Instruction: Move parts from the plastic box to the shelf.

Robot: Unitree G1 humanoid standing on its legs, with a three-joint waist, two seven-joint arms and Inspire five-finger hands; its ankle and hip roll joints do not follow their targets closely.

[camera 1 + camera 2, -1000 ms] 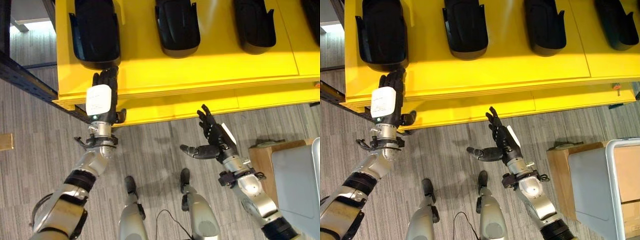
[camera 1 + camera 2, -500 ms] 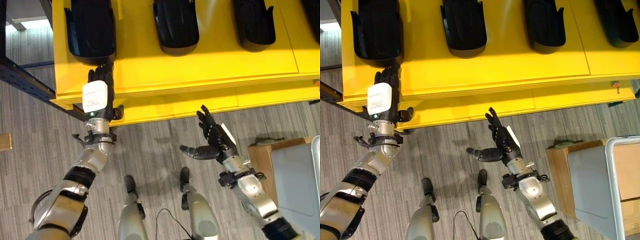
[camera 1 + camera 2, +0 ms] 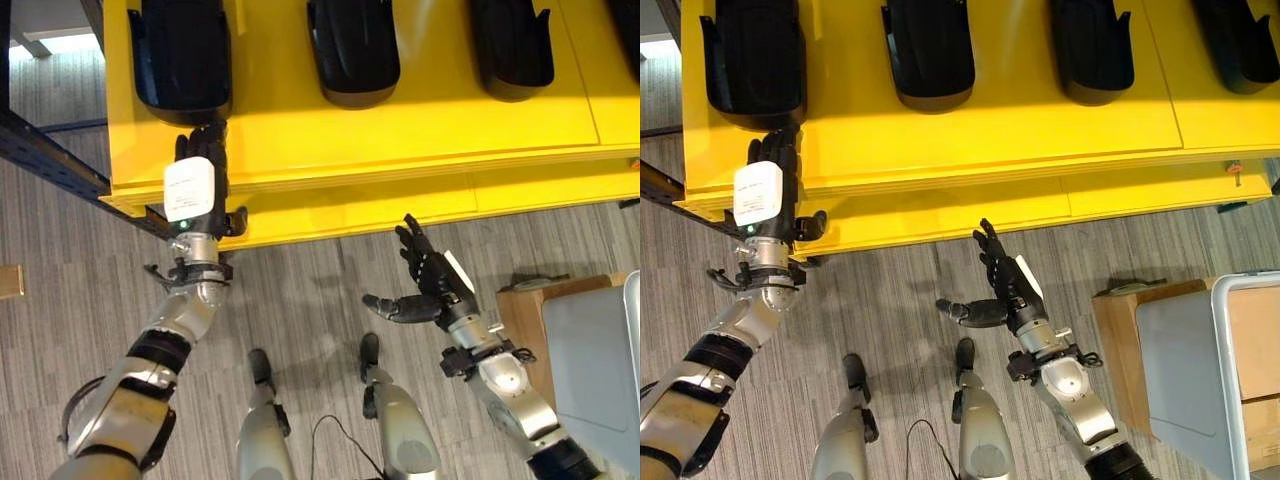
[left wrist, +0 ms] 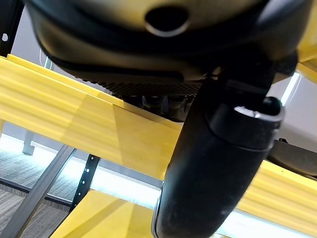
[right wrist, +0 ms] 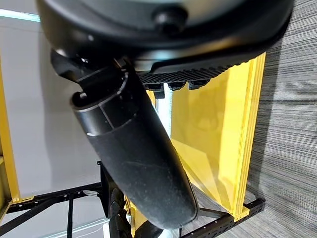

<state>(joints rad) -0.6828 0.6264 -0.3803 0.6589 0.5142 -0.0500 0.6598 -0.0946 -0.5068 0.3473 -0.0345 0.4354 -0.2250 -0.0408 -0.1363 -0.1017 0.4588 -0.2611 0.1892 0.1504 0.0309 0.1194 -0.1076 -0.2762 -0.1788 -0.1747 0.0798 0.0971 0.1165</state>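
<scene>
Nearest, the right hand [image 3: 428, 290] hangs over the floor short of the yellow shelf [image 3: 420, 130], fingers spread and empty, likely free for the next pick. Beyond it, the left hand [image 3: 198, 185] lies flat at the shelf's front edge, fingers straight, fingertips by the leftmost black part [image 3: 183, 60], not moving. The plastic box [image 3: 1220, 370] stands in front of the shelf, at the right.

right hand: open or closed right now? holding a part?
Open and empty. The right hand hovers over the floor in front of the yellow shelf, fingers spread, thumb out to the side, nothing between them.
</scene>
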